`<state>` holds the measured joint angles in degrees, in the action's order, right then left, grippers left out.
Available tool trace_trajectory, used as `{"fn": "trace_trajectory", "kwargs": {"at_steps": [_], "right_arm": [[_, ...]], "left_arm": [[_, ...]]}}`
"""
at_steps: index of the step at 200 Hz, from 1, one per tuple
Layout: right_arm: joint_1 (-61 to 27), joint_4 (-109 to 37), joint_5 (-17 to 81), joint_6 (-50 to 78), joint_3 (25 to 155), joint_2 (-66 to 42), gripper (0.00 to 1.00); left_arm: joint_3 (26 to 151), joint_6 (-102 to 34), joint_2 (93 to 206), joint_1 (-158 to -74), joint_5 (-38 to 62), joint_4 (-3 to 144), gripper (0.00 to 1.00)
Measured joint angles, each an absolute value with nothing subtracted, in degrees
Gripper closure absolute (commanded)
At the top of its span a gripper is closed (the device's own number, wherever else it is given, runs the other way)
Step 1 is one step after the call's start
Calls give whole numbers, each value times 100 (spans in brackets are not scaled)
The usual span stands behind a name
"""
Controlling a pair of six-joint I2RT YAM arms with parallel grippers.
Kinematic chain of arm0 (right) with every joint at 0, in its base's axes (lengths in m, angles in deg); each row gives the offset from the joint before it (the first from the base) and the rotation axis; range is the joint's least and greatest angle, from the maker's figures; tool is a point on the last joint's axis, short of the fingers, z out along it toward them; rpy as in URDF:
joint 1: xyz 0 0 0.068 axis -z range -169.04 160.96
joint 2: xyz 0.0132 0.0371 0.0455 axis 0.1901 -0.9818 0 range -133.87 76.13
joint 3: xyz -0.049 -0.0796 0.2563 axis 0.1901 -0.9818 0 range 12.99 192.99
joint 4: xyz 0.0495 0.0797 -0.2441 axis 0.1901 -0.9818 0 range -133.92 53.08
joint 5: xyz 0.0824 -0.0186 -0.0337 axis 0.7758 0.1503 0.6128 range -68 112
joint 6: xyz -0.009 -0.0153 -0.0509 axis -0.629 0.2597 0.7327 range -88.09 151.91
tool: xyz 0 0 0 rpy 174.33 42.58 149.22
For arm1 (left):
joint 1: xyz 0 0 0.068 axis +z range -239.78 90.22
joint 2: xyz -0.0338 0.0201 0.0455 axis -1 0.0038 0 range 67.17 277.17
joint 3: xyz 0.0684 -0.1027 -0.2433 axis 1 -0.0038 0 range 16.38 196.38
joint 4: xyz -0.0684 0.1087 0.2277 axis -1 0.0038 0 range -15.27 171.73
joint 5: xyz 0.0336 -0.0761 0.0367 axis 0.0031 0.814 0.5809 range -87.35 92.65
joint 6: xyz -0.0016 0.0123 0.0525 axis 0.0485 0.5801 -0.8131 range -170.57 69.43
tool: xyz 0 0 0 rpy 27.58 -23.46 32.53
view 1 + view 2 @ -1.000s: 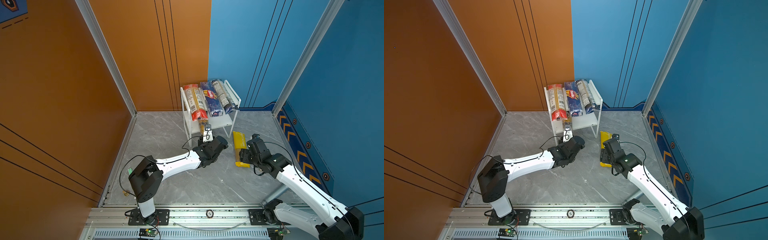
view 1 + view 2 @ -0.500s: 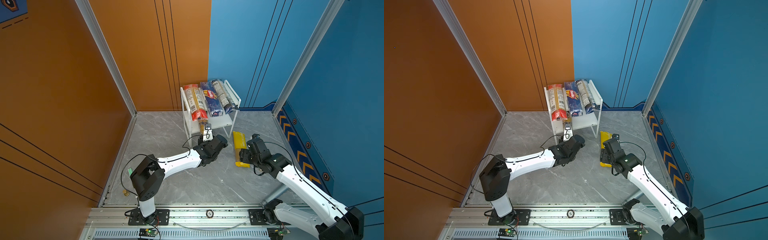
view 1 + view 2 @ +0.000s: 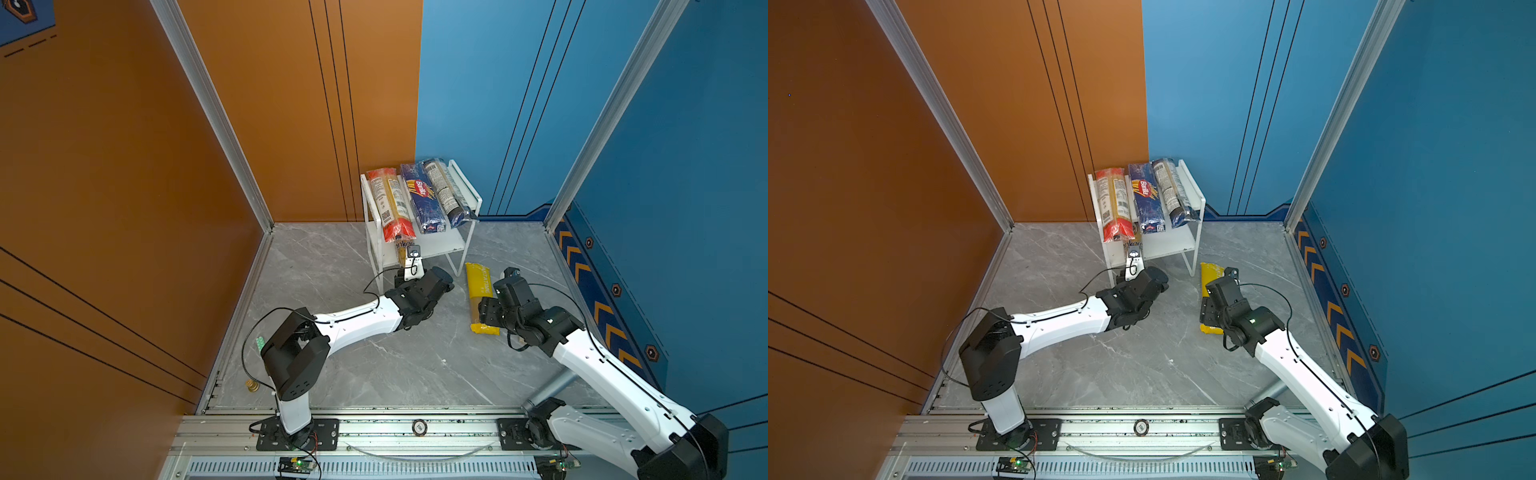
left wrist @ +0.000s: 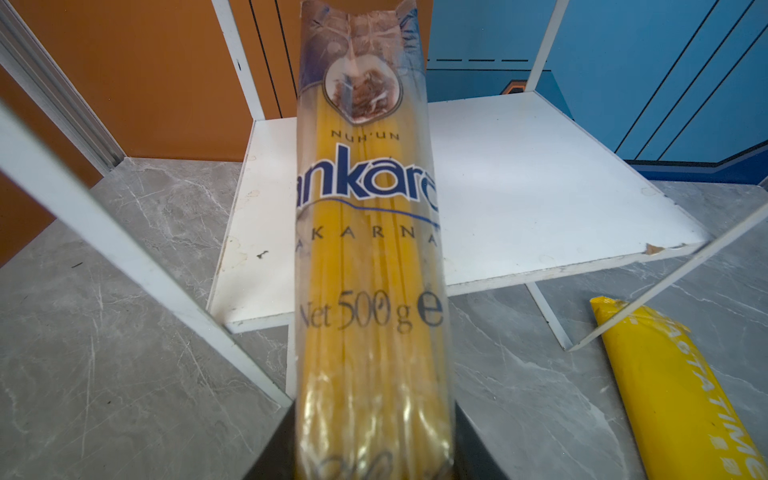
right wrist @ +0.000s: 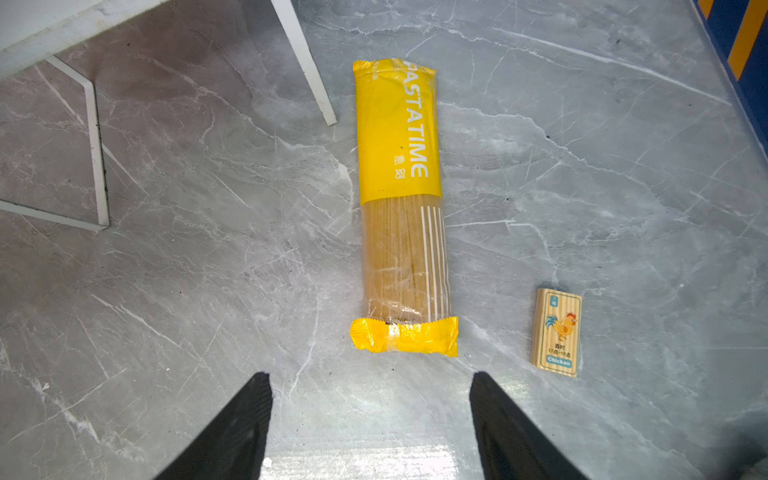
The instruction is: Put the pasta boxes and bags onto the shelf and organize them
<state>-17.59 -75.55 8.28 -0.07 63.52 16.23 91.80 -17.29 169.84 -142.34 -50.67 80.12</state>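
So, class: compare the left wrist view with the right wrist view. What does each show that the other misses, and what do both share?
Only left wrist: the held Ankara pack and the orange wall. Only right wrist: the chicken card and the open right pincer. Both: the yellow pack, the shelf and the grey floor.

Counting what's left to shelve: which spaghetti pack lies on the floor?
The yellow Pastatime pack, flat on the floor beside the shelf. The Ankara pack is in the left gripper; the red-ended pack, Barilla pack and dark-labelled pack lie on its top board.
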Motion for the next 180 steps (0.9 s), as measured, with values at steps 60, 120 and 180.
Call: {"fn": "trace_trajectory", "kwargs": {"at_steps": [60, 120, 180], "right_arm": [[-1759, -7555, 828, -7, 6354, 1623, 27], [-1759, -7581, 828, -10, 6367, 1623, 27], [-1762, -7693, 828, -10, 6430, 1621, 27]], "left_arm": [[9224, -1711, 17091, -14227, -5067, 8007, 100], [9228, -1670, 17106, -14227, -5071, 8007, 100], [9287, -1572, 17161, -14227, -5102, 8014, 100]]}}
